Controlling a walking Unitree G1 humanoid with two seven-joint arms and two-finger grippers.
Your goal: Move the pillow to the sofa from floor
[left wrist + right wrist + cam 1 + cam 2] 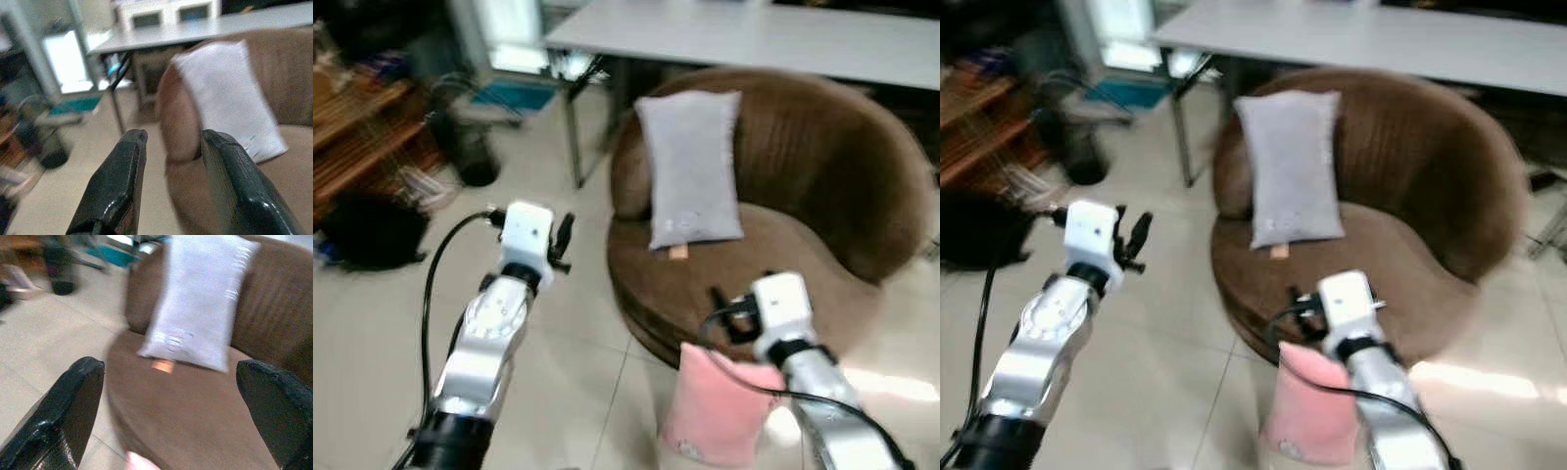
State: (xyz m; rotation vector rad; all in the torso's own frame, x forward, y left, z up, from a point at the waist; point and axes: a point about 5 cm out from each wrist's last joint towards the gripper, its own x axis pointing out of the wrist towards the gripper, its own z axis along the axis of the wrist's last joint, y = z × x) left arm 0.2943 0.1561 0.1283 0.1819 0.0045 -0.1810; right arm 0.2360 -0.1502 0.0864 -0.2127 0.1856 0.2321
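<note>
Pink pillow [717,411] bottom centre, half hidden behind right gripper [168,416], spread wide, empty; left gripper [171,186] slightly parted, empty; grey pillow [691,166] on sofa [822,196].

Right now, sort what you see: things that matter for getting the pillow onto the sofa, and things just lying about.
For the job:
pink pillow, on the floor against the sofa's front
brown sofa
right gripper, open
left gripper, open

Just lying about:
grey pillow, propped on the sofa
white table
black bag
</note>
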